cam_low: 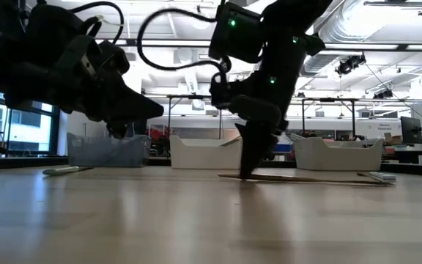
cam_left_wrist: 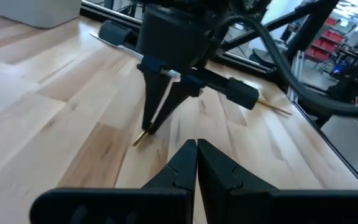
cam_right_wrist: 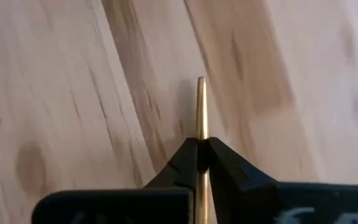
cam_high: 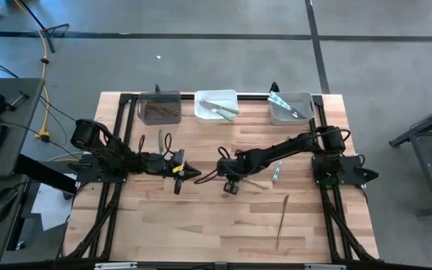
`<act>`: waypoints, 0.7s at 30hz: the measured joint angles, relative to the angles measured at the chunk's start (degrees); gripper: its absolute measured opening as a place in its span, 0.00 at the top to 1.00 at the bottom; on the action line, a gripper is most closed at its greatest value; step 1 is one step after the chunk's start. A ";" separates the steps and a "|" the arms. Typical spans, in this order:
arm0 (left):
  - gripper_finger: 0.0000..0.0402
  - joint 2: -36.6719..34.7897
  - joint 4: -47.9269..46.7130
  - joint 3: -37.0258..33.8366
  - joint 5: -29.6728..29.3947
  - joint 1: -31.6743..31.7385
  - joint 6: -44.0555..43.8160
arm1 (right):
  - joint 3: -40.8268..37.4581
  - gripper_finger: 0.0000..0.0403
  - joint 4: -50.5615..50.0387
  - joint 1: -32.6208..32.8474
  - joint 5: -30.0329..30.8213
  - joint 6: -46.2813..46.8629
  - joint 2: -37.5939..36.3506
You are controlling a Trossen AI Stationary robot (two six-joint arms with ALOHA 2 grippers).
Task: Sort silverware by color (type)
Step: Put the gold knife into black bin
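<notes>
Bronze utensil (cam_right_wrist: pixel 201 109) pinched between right end effector (cam_right_wrist: pixel 202 155) fingertips, flat on table (cam_high: pixel 201 217), left end effector (cam_left_wrist: pixel 196 158) clenched empty

Right gripper (cam_high: pixel 231 182) pinches slim bronze utensil (cam_right_wrist: pixel 201 106) mid-table. Left gripper (cam_high: pixel 195 174) sits just to its left. Light-blue-handled utensil (cam_high: pixel 277 172) lies right of it; three rectangular bins (cam_high: pixel 216 106) stand beyond it.

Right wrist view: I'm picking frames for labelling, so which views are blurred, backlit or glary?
Right wrist view: the table is smeared, while the bronze utensil in the right end effector reads sharp. Low view: both arms are backlit silhouettes against ceiling lights, with sheen on the tabletop. High view: evenly lit.
</notes>
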 joint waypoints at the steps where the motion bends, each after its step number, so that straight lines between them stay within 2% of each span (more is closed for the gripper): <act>1: 0.99 0.00 -0.07 0.00 -0.50 -0.38 0.04 | -0.09 0.99 1.26 0.33 1.34 -0.90 -0.30; 9: 0.97 -0.02 1.16 0.00 -2.15 -2.88 3.36 | 0.03 1.00 9.34 2.93 8.88 -5.12 -3.93; 15: 0.86 -0.02 4.58 -1.99 -2.35 -3.49 5.09 | 0.08 1.00 13.59 4.14 12.82 -7.49 -6.30; 21: 0.74 -0.03 15.83 -7.37 -4.69 -3.47 6.60 | 0.10 1.00 18.27 4.76 16.31 -10.94 -9.63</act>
